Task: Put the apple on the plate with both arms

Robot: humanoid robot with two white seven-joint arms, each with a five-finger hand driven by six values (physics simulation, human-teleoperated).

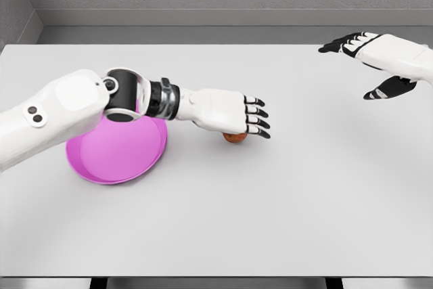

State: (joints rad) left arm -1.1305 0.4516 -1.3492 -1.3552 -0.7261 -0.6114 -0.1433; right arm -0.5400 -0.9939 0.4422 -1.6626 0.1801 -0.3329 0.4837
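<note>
The table (pixel 223 221) spreads wide and pale in front of me, and most of the job is yet to be done on it. My left arm (pixel 61 109) reaches in across its left half, passing over the far edge of the pink plate (pixel 111 157), which lies flat under my forearm with nothing in it that I can see.

My left hand (pixel 226 113) is stretched out palm down just past the plate, its dark-tipped fingers (pixel 258 117) fairly straight and pointing right. It sits right over the apple (pixel 235 138), of which only a small orange-brown sliver shows beneath the palm. The fingers are not wrapped round it, so I judge I have no grip yet; whether the palm touches the fruit I cannot tell.

My right hand (pixel 369 65) hangs well away at the far right, fingers loosely spread, thumb dropped low, holding nothing.

So the apple sits on the table, near the plate but outside its rim. I reckon grasping, lifting, carrying and setting down all remain.
</note>
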